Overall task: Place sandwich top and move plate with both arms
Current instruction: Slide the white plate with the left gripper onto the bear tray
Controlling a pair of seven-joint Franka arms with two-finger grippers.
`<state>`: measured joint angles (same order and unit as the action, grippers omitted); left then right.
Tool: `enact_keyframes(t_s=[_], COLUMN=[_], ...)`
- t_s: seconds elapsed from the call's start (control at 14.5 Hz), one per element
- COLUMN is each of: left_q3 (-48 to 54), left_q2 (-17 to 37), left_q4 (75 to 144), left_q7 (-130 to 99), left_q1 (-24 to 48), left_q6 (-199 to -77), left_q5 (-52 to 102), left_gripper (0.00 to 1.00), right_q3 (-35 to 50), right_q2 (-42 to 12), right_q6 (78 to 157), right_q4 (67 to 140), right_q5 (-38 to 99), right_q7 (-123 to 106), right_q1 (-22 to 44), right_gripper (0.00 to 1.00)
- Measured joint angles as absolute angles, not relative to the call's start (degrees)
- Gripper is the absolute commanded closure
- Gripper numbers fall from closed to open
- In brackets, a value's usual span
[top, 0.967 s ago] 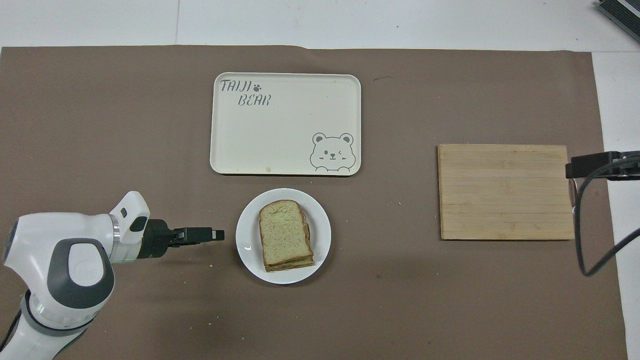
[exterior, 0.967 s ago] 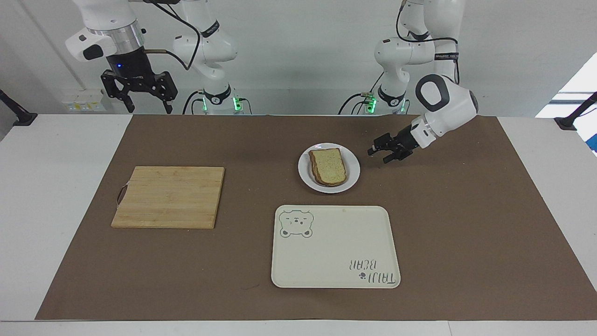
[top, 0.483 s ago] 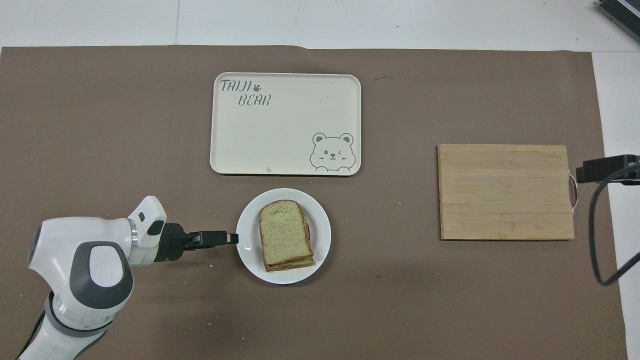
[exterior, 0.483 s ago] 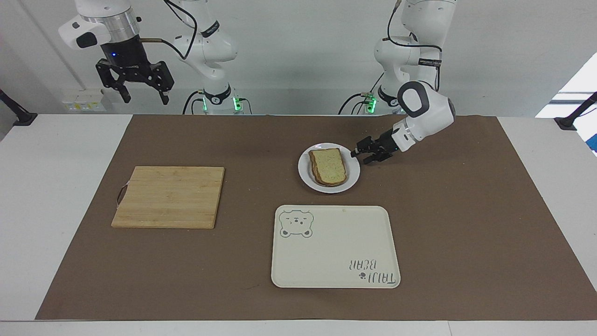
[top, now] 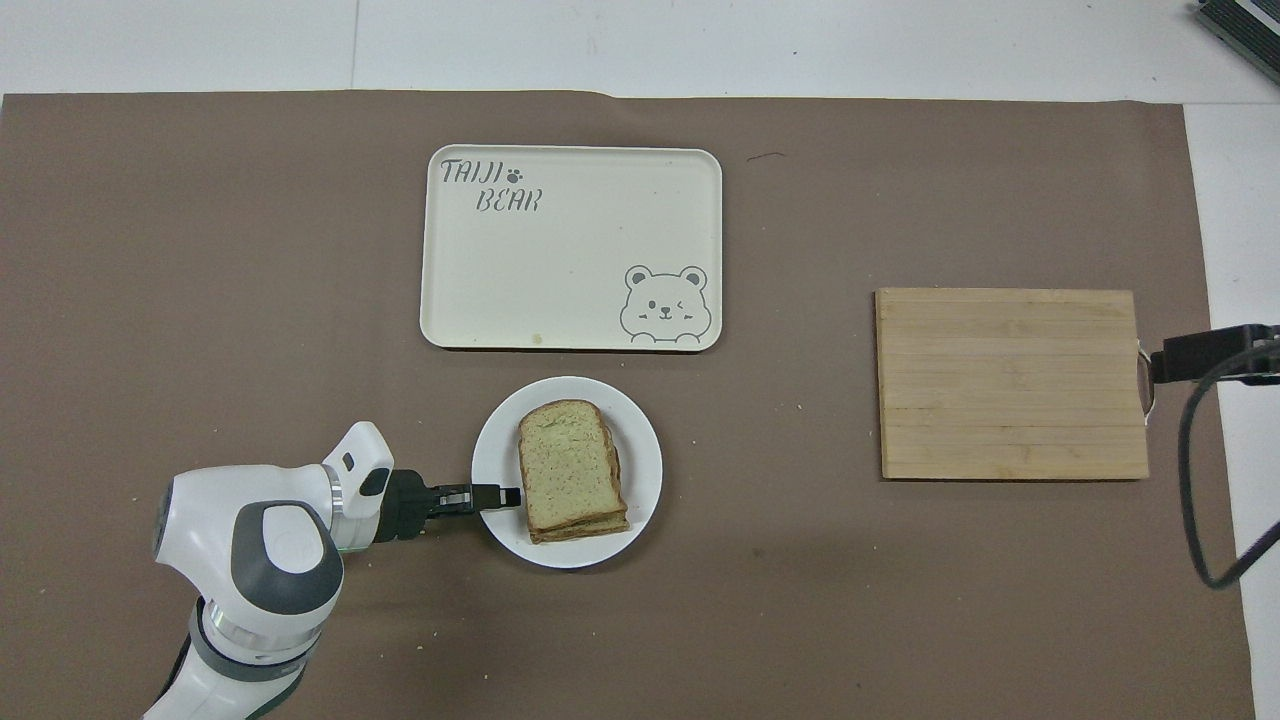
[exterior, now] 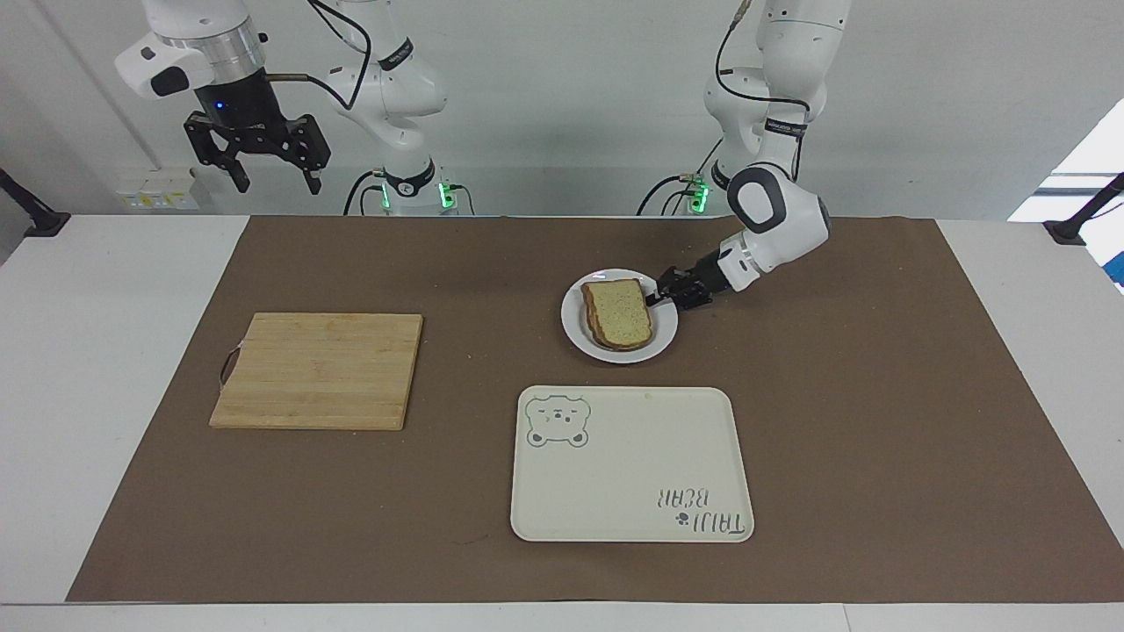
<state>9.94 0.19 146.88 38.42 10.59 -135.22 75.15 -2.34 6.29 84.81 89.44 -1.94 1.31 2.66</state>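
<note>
My left gripper [exterior: 660, 296] is low over the rim of the small round glossy white plate [exterior: 577, 331], fingers straddling it, grip state unclear. The plain tan sandwich top [exterior: 620, 312] already sits stacked on the plate, between me and the cream bear-print tray [exterior: 632, 465]. My right gripper [exterior: 257, 154], spread open, waits high above the table; risk, I'd judge: my fingertip nudging the bread off-stack, or a one-sided lift tipping the plate.

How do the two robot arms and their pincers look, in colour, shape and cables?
Both arms are white, with rounded jointed segments and dark grey joint covers. The left arm ends in a slim black pincer; a black cable runs down its upper links. The right arm has a silver ring above a black wrist with a small blue light, and a wide black two-finger pincer. Black cables loop beside it.
</note>
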Motion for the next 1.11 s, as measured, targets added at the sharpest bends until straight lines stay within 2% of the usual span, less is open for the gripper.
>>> enact_keyframes(t_s=[0.28, 0.62, 0.9, 1.11], left_q3=[9.6, 8.9, 8.7, 8.7], left_q2=[0.4, 1.6, 4.8, 8.5], left_q4=[146.0, 142.4, 136.4, 129.3], left_q7=[38.4, 38.4, 35.1, 29.7], left_q1=[10.1, 4.7, 2.9, 2.5], left_q6=[-133.8, -127.2, -125.3, -125.1], left_q5=[75.8, 75.8, 75.7, 72.8], left_gripper=[1.00, 1.00, 1.00, 1.00], right_q3=[-2.3, -3.3, -3.2, -3.2], right_q2=[6.2, 4.6, 4.5, 4.5], right_q6=[84.8, 84.2, 84.2, 83.9], right_q4=[89.5, 88.3, 87.9, 87.9], right_q5=[-1.9, -1.9, -1.9, -1.9], right_q7=[1.1, 0.6, 0.6, 0.6], right_q1=[2.7, 2.5, 2.6, 2.6], right_gripper=[0.00, 0.00, 0.00, 0.00])
